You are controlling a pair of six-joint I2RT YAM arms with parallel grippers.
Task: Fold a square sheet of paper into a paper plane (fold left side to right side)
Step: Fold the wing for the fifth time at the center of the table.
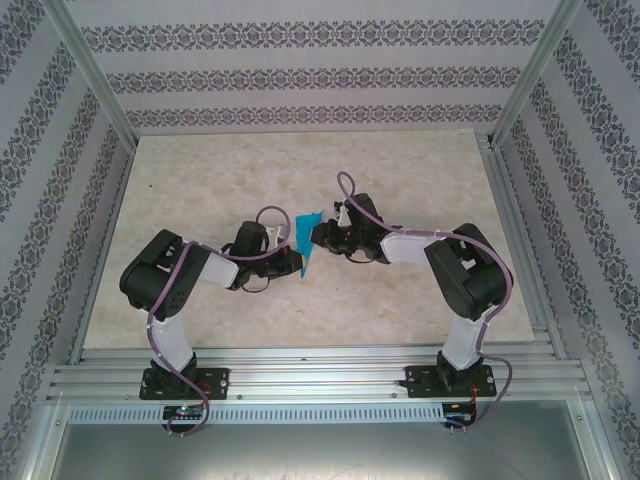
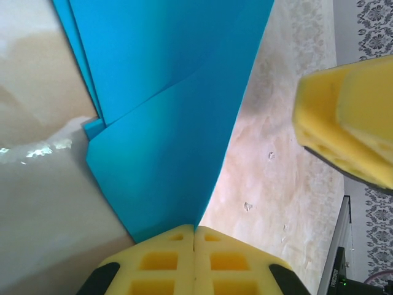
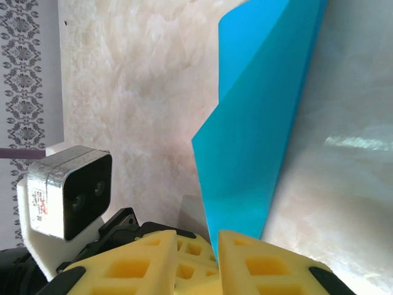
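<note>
- Our left gripper (image 2: 194, 232) is pressed fully shut, pinching one corner of the sheet of paper (image 2: 175, 117).
- Our right gripper (image 3: 215, 239) is partly open, with the sheet's edge near the gap between its pads.
- The sheet stands on edge between the two claws and shows layered creases, with the table (image 2: 276, 178) beyond it.
- We judge that a left-to-right fold is in hand. The next move calls for carrying one side across, matching the edges, then pressing the crease flat.

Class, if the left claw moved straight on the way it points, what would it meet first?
The blue paper the left claw pinches lies straight ahead. The right claw sits off to one side, likely missed, though depth is unclear.
</note>
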